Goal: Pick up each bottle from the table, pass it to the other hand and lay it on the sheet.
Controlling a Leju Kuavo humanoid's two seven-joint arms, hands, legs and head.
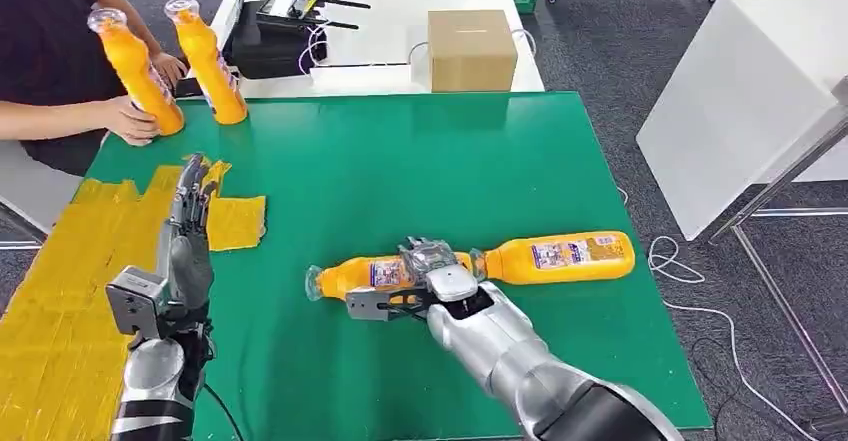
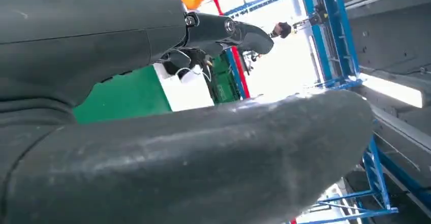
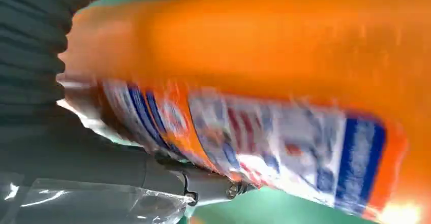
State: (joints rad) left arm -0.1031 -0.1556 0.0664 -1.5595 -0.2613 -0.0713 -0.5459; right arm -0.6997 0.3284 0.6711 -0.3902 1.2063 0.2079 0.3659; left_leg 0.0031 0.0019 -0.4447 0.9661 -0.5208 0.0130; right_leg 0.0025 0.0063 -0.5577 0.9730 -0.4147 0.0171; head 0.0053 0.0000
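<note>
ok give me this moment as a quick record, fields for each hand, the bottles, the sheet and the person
right hand: grips the near bottle, lying on the green table
left hand: holds nothing, fingers straight, over the yellow sheet
second bottle: lying on the table, beside the right hand
person: holds one of two upright bottles at the far left corner
bottles on sheet: none

Two orange plastic bottles [image 1: 370, 274] [image 1: 560, 257] lying end to end on green bench [image 1: 400, 161]; two more [image 1: 135, 71] [image 1: 208, 59] upright near yellow sheet [image 1: 70, 291].
</note>
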